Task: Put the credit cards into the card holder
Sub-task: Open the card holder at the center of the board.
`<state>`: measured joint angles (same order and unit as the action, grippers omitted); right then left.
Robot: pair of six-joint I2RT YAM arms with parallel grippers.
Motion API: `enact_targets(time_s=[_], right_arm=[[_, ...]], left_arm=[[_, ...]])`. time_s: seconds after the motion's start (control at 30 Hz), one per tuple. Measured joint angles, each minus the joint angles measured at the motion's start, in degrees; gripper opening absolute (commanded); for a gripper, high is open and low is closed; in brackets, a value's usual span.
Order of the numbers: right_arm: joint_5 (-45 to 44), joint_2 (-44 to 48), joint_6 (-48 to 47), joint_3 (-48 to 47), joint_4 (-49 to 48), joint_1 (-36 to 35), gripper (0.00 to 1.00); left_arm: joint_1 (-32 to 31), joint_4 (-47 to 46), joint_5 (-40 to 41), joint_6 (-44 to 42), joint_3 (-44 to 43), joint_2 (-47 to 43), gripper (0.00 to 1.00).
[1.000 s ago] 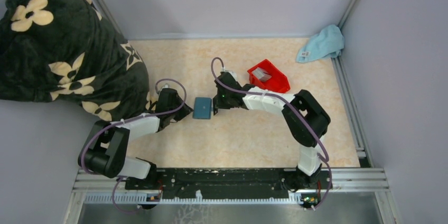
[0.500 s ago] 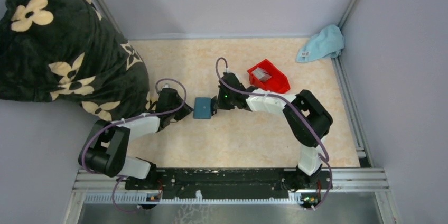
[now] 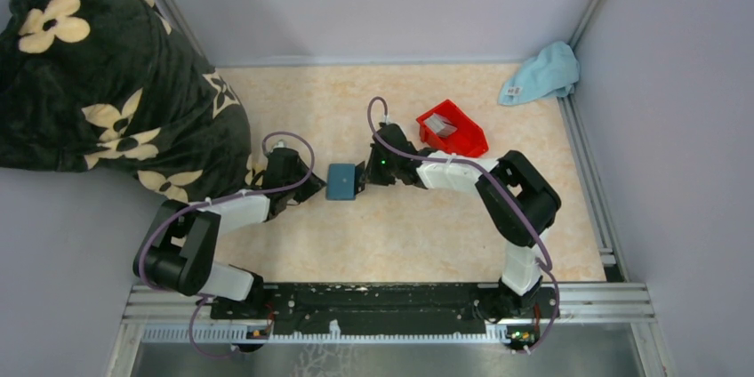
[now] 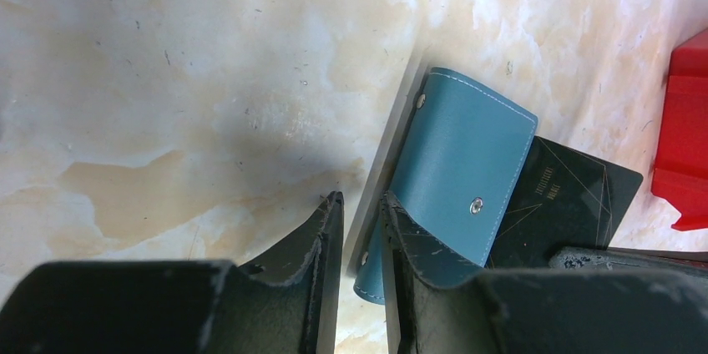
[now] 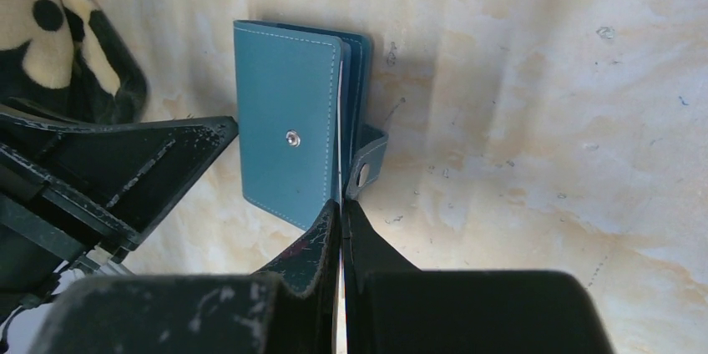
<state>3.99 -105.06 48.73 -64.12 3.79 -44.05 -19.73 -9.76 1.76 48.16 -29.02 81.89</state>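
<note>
Left gripper [image 4: 361, 204] braces card holder [image 4: 463, 162] — right gripper [image 5: 341, 208] pinches card [image 4: 576, 187].

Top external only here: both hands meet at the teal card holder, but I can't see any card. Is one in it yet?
Observer: Partly. The left wrist view shows a dark card sticking out of the card holder at its open edge.
Operator: Is anything holding that card?
Observer: Yes, the right hand is shut on its thin edge.
Operator: And the left hand?
Observer: The left hand appears to brace the card holder's closed side.
</note>
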Motion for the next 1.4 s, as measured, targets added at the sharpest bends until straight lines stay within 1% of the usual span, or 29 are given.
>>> enact_targets(time_s=[0.27, 0.77, 1.4], right_arm=[[0.66, 0.00, 0.59, 0.13, -1.44, 0.20, 0.00], [2.40, 0.17, 1.97, 3.91, -5.11, 0.83, 0.00], [3.52, 1.44, 2.05, 4.24, -5.95, 1.55, 0.00]], left_arm=[[0.00, -0.57, -0.11, 0.02, 0.00, 0.28, 0.30], [0.00, -0.83, -0.35, 0.04, 0.00, 0.48, 0.30], [0.00, -1.25, -0.44, 0.04, 0.00, 0.76, 0.29]])
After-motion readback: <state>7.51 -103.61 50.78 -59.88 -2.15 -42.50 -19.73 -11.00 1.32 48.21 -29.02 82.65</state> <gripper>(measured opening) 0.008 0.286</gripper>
